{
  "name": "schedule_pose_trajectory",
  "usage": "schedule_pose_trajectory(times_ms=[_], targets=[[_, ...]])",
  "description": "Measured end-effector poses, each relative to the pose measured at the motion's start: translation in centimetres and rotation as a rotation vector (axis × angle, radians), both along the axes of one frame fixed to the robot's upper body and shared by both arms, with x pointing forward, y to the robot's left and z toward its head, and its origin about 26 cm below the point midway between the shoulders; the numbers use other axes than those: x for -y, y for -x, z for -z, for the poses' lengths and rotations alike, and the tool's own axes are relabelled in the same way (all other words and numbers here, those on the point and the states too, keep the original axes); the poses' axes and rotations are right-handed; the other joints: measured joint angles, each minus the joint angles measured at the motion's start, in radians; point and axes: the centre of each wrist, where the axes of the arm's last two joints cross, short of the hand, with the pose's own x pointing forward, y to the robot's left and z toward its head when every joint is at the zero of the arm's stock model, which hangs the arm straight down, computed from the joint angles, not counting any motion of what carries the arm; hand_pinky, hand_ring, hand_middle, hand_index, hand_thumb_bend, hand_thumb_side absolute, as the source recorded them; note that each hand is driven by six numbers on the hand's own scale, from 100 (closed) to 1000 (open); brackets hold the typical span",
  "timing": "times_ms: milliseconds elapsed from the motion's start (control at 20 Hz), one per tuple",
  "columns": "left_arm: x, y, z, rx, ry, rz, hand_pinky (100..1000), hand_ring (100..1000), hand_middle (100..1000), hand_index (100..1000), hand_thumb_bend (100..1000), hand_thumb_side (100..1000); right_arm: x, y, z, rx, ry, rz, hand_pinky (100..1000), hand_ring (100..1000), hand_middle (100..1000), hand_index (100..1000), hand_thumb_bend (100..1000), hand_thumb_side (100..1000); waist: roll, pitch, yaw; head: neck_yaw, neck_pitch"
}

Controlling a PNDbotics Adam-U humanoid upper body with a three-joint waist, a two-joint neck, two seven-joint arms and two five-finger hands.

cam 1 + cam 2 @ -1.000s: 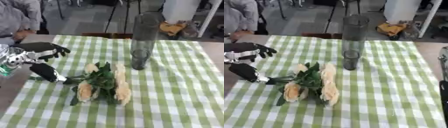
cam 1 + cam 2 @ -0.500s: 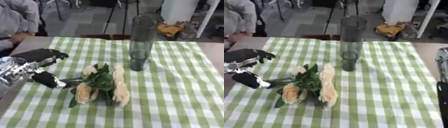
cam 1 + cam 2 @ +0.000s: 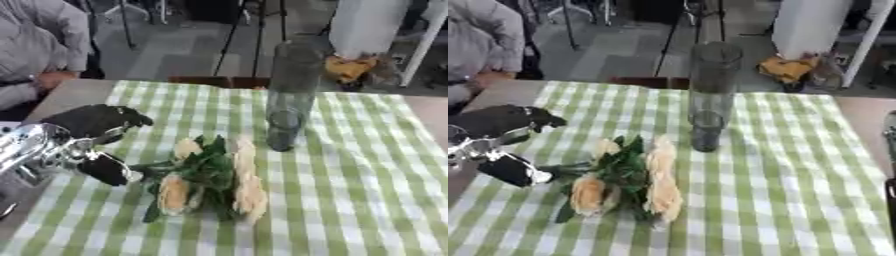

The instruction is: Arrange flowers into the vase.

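progress: nothing arranged yet | cream roses (image 3: 210,182) lie on checked tablecloth (image 3: 350,200) near glass vase (image 3: 289,95), which holds none | left hand (image 3: 96,125) at stem ends, grip unclear | all flowers left

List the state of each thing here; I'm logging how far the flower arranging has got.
vase: upright, no flowers in it.
flowers: lying on the tablecloth, none in the vase.
left hand: open, thumb by the stems at the bunch's left end.
tablecloth: spread flat.
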Motion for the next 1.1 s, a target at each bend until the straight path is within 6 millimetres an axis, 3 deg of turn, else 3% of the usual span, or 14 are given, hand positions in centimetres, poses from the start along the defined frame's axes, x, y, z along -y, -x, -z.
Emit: schedule_pose_trajectory(times_ms=[300,450,950,1100], targets=[[0.4,-0.2,0.7,-0.061,0.016,-0.011,581,781,839,956,428,420,0.0,0.0,0.0,0.0,-0.003,0.0,751,832,839,854,100,1000,0.0,0.004,-0.002,0.007,-0.001],[0.5,-0.4,1.0,-0.096,0.013,-0.01,592,791,845,961,474,446,0.0,0.0,0.0,-0.001,-0.005,-0.001,751,832,839,854,100,1000,0.0,0.008,-0.002,0.008,-0.001],[0.5,-1.0,1.7,-0.143,-0.023,-0.008,606,799,843,946,442,413,0.0,0.0,0.0,-0.002,-0.012,-0.012,750,832,838,854,100,1000,-0.002,0.014,-0.007,0.014,-0.004],[0.4,-1.4,2.3,-0.146,-0.036,-0.017,610,801,844,942,397,398,0.0,0.0,0.0,-0.002,-0.012,-0.015,750,832,838,855,100,1000,-0.004,0.015,-0.011,0.017,-0.008]])
